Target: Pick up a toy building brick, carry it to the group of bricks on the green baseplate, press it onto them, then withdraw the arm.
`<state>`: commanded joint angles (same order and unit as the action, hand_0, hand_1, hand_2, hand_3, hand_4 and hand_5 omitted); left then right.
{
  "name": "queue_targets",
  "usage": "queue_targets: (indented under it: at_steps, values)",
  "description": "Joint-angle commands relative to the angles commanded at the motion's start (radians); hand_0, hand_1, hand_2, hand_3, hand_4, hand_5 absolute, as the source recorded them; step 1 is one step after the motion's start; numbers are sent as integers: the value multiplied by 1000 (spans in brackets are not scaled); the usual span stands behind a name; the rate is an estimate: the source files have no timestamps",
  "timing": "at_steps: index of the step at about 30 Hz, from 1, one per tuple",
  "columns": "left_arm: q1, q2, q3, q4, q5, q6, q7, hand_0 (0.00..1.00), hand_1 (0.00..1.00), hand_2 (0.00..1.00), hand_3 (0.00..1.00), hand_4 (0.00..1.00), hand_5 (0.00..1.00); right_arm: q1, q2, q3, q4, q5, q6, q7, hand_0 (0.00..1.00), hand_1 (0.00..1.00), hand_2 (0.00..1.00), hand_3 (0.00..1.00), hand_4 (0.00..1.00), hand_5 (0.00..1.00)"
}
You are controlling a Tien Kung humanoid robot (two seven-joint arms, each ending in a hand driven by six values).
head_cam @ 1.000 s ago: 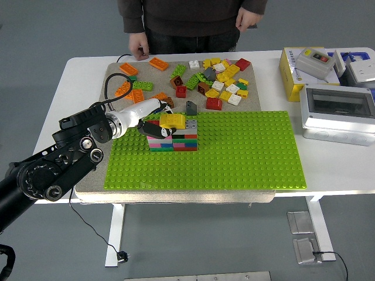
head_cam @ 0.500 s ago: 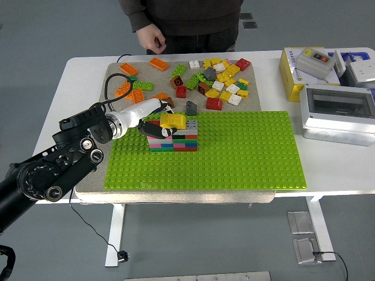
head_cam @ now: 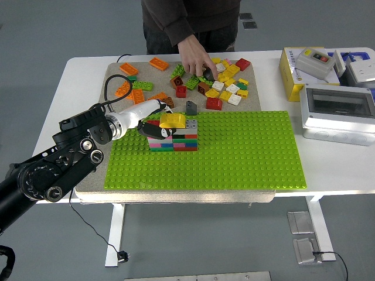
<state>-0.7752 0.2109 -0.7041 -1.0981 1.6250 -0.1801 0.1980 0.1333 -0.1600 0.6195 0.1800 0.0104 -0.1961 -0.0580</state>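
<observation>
A stack of mixed-colour bricks (head_cam: 174,139) stands on the left part of the green baseplate (head_cam: 246,152). A yellow brick (head_cam: 173,120) rests on top of the stack. My left hand (head_cam: 153,120) reaches in from the left with its fingers curled around that yellow brick, its dark thumb in front of the stack. A pile of loose bricks (head_cam: 220,82) lies behind the baseplate on the grey mat. A person's hand (head_cam: 196,60) reaches down into that pile, its fingertips on a dark brick. My right arm is out of view.
Orange and green loose bricks (head_cam: 132,88) lie at the mat's back left. Grey and white electrical boxes (head_cam: 337,111) and a yellow box (head_cam: 293,70) stand at the table's right. A black cable (head_cam: 111,88) loops by my left wrist.
The person has reached one hand down into the loose brick pile. My left hand stays on the yellow brick, which has tilted and settled slightly on the stack.
</observation>
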Motion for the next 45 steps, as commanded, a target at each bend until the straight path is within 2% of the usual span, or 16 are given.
queue_targets:
  at_steps: [14,22,33,34,45]
  values:
    - [5,2,10,-8,-1,-4,4,985,980,974,710,696,346,-8,1,-6,0,6,0,4,771,712,751,735,535,859]
    - [5,2,15,-3,-2,9,-4,984,982,978,750,717,370,-9,1,-15,0,6,1,5,771,712,752,733,536,858]
    - [3,2,12,-1,-1,14,-13,984,982,981,754,723,379,-9,0,-29,0,15,3,10,771,711,752,734,535,858]
    - [3,2,12,-1,-1,14,-14,985,984,982,779,786,440,-9,0,-29,0,14,3,10,771,710,751,734,535,857]
    - [4,3,6,-4,2,10,-11,988,984,988,802,796,457,-8,-1,-32,0,11,3,10,771,709,750,733,535,858]
